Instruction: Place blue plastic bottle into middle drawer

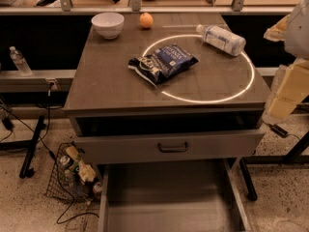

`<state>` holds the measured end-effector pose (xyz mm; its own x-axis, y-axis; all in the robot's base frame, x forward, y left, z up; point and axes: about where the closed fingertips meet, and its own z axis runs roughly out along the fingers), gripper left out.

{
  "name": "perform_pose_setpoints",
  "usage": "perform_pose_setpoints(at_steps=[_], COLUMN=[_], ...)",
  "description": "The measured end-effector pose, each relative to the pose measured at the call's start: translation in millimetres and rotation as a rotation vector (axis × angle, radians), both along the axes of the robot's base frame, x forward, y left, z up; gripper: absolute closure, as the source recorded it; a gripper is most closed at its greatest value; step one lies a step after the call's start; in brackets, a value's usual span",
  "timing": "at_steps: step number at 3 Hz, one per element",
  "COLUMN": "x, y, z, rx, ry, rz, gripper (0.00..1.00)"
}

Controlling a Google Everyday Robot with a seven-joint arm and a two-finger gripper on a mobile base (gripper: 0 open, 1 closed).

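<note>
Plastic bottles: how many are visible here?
2. The blue plastic bottle lies on the tabletop, far right; a smaller bottle stands on the ledge at left. The wire basket may hide more. The end effector hangs right of the tabletop.

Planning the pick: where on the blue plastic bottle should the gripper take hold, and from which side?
Mid-body, from above, closing across its width: the blue plastic bottle lies on its side, cap pointing left, so the round body offers two opposite walls. The gripper is at the right edge.

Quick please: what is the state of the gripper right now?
Gripper: at the right edge of the view, apart from the blue plastic bottle lying on the cabinet top; it is fully open.
</note>
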<state>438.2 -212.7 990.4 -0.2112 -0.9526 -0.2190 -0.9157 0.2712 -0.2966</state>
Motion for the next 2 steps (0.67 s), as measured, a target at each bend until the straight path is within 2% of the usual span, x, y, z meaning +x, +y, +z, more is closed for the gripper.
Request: perform_pose_setpoints(at_steps=[1, 2], x=[0, 16], y=[0, 4], z=[0, 5], rx=[0.000, 0.026], ry=[0.000, -0.039], rz=[0.000, 0.022], gripper=[0.00, 0.00])
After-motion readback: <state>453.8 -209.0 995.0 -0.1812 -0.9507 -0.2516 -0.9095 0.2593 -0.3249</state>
